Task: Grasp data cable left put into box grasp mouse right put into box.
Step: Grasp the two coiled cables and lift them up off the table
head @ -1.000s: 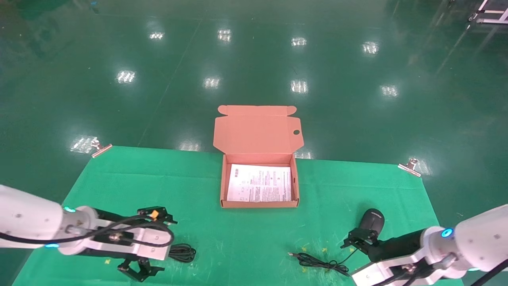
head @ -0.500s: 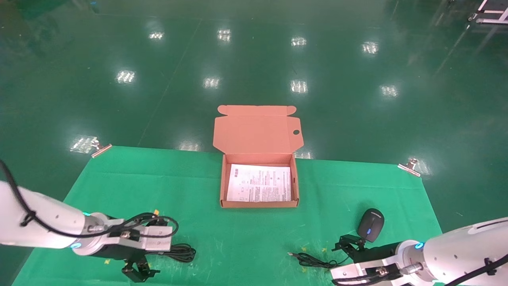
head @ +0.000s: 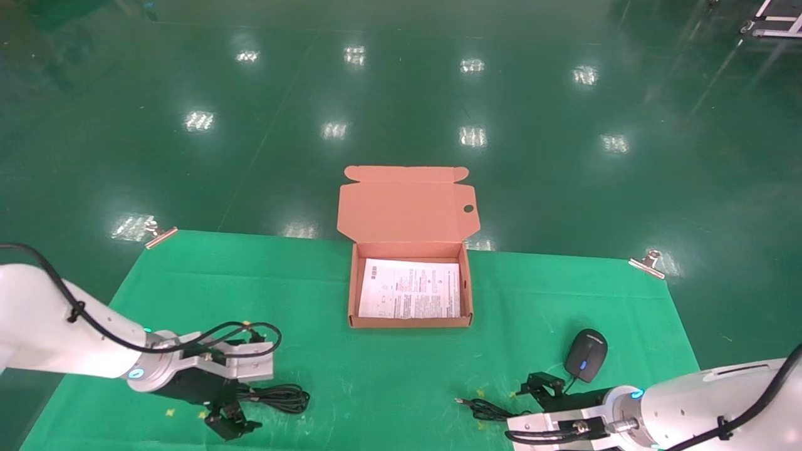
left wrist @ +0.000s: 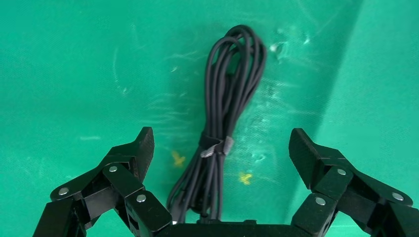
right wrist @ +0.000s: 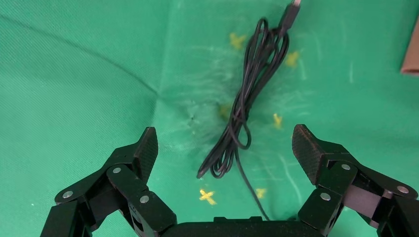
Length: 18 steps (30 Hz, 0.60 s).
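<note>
Two grippers are low over the green surface (head: 188, 282), both with jaws spread wide and nothing in them. The left gripper (left wrist: 221, 153) sits at the near left corner, straddling the data cable (left wrist: 232, 94), which lies flat on the surface, tied at its middle. The right gripper (right wrist: 225, 150) hangs near the near right corner over the mouse's looped cord (right wrist: 247, 94). The mouse (head: 586, 354) rests just beyond it. The box (head: 410, 321) stands open at the far edge's middle, a printed sheet (head: 410, 289) inside.
</note>
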{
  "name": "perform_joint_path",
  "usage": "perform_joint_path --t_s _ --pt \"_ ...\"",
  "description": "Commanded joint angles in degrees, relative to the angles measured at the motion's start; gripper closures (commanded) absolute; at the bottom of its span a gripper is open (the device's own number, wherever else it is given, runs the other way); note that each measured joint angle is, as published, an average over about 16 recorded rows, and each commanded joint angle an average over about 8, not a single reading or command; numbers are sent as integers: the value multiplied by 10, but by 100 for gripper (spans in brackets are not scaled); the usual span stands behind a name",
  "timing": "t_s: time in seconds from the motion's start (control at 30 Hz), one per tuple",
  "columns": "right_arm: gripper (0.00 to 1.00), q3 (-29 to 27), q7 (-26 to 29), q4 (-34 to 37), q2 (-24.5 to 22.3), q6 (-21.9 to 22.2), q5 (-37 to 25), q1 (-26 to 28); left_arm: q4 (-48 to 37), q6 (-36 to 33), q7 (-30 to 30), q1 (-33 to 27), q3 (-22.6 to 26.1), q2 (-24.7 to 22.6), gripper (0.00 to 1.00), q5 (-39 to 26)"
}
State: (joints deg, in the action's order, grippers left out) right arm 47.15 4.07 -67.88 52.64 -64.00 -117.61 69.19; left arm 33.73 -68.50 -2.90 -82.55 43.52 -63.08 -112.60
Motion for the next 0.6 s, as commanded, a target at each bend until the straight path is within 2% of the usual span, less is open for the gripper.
perform_joint_path --t_s 0.03,0.07,0.1,0.33,0.37,0.6 --pt "0 0 -1 9 4 11 -4 -4 -29 6 17 -6 0 -9 0 2" --pt "1 0 -4 13 4 15 -4 -6 -40 9 24 -8 -1 -11 1 3" --pt "11 -1 -7 17 4 21 -3 -8 -50 12 32 -9 -1 -14 10 4" --pt "97 -4 -24 37 3 45 0 -17 -96 28 63 -14 -4 -24 96 9" --pt "100 -4 -25 38 3 46 -1 -18 -98 29 64 -15 -4 -25 100 9" --pt "100 -4 -25 38 3 47 0 -18 -98 30 63 -15 -5 -25 100 10"
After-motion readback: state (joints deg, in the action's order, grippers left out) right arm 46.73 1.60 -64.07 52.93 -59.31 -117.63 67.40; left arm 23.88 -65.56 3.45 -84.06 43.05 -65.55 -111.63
